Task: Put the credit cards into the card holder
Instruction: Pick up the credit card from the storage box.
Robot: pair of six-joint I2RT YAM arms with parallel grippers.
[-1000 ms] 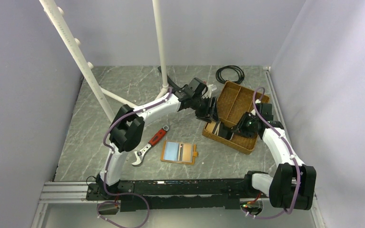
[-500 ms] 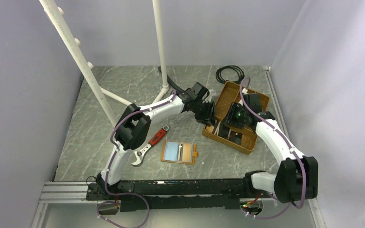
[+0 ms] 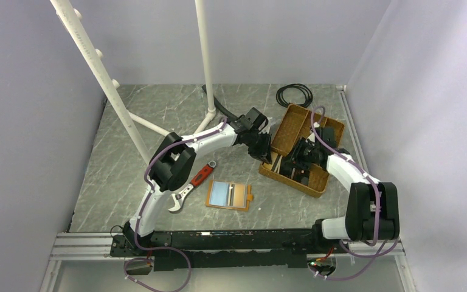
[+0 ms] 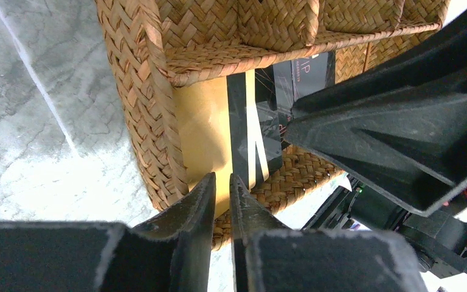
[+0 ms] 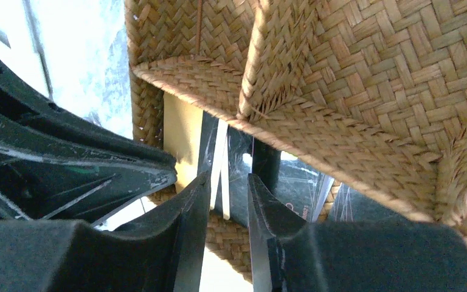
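Worktop: your grey marble-patterned worktop (image 3: 127,158) carries everything listed below
Tray: the brown woven divided tray (image 3: 304,118) (image 4: 152,121) (image 5: 371,79) sits close to the right edge, toward the far right corner; both arms meet at its compartment nearest the worktop's middle
Credit cards: the thin, mostly black credit cards (image 4: 238,121) (image 5: 237,152), one with a white stripe, lie flat in that compartment under a woven divider, with a pale yellow surface behind them
Card holder: the small orange-tan leather-like folding card holder (image 3: 229,195) lies open, bluish and tan panels up, near the middle of the near edge, well apart from the tray
Left gripper: your left gripper (image 3: 266,152) (image 4: 222,179) hangs just over the tray's wall, its fingers pressed almost together with only a slit between and nothing visible in it
Right gripper: your right gripper (image 3: 296,163) (image 5: 228,176) points into the same compartment from the right-edge side, fingers a little spread; the cards show through the gap, and you cannot tell whether the tips touch them
Wrench: a red-handled steel wrench (image 3: 194,181) lies just beside the card holder, on its left-edge side
Cable: a black coiled cable (image 3: 294,94) rests at the far edge, toward the far right corner
Pipe stand: a white pipe stand (image 3: 205,61) rises from the far half
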